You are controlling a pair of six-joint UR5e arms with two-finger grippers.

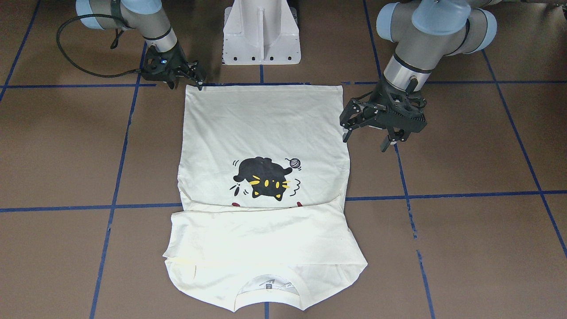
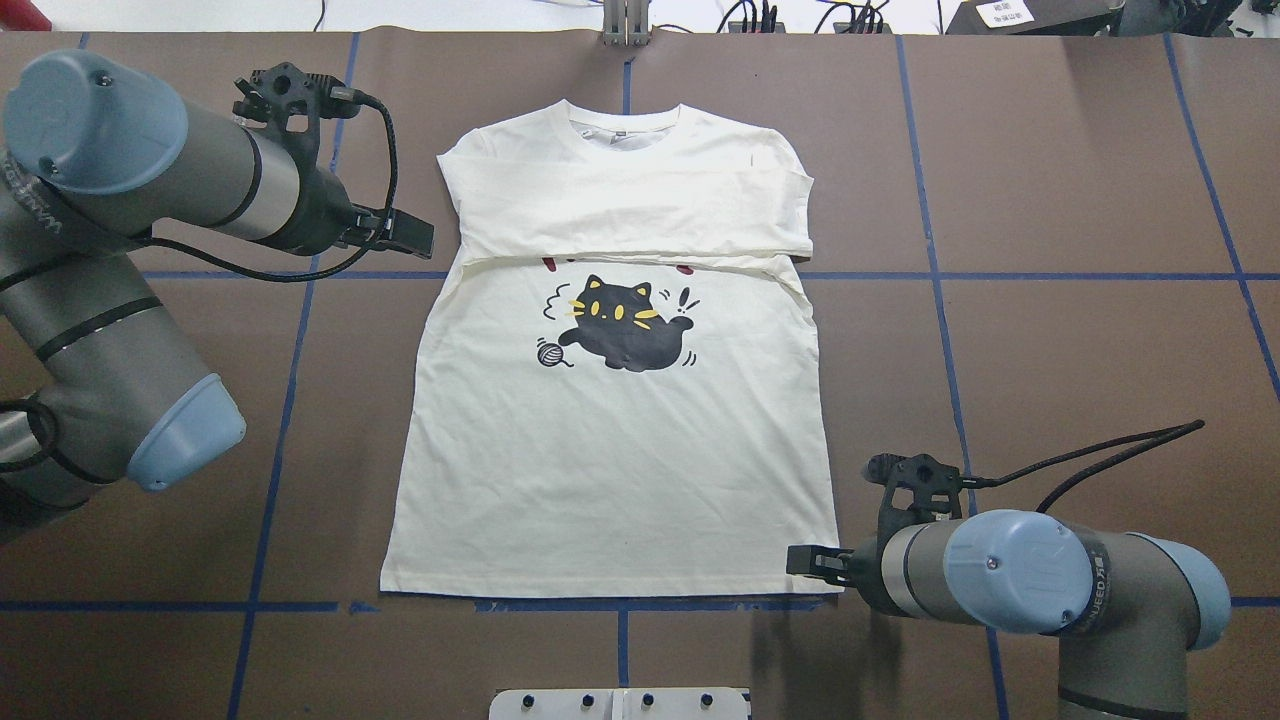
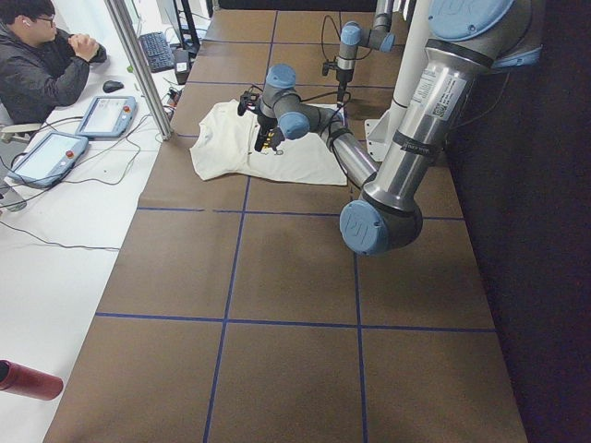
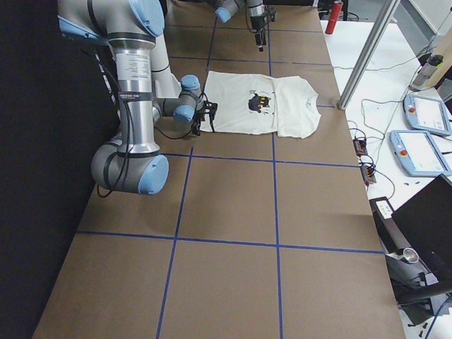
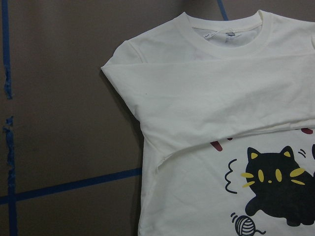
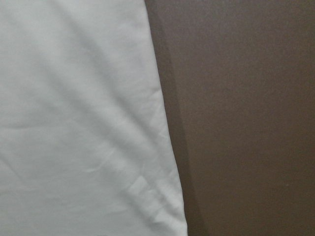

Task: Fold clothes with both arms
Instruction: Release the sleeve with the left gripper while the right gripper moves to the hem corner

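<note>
Where the shirt (image 2: 610, 480) lies: flat and print side up, midway along the table (image 2: 1050, 350), its hem by the edge nearest the robot and its collar (image 2: 622, 125) toward the far edge.
Sleeves (image 2: 630, 215): both are folded in across the chest, making 1 cream band below the collar.
Lettering (image 2: 548, 264): mostly hidden under that band, with only 2 red tips showing at its lower edge.
Cat (image 2: 620, 325): black with yellow marks, uncovered just below the band, with a ball of yarn beside it.
Left gripper (image 1: 366, 138): raised above the table, just beside the shirt's side edge on the robot's left. Its 2 fingers are spread apart and hold nothing.
Right gripper (image 1: 199, 79): low at the hem corner on the robot's right. Its fingers are apart; whether it touches the cloth cannot be told.
Right wrist view: only the shirt's plain edge and bare brown table.
Tape (image 2: 1000, 276): blue lines cross the table in a grid.
Base (image 1: 261, 31): white, at the middle of the robot's edge, just past the hem.
</note>
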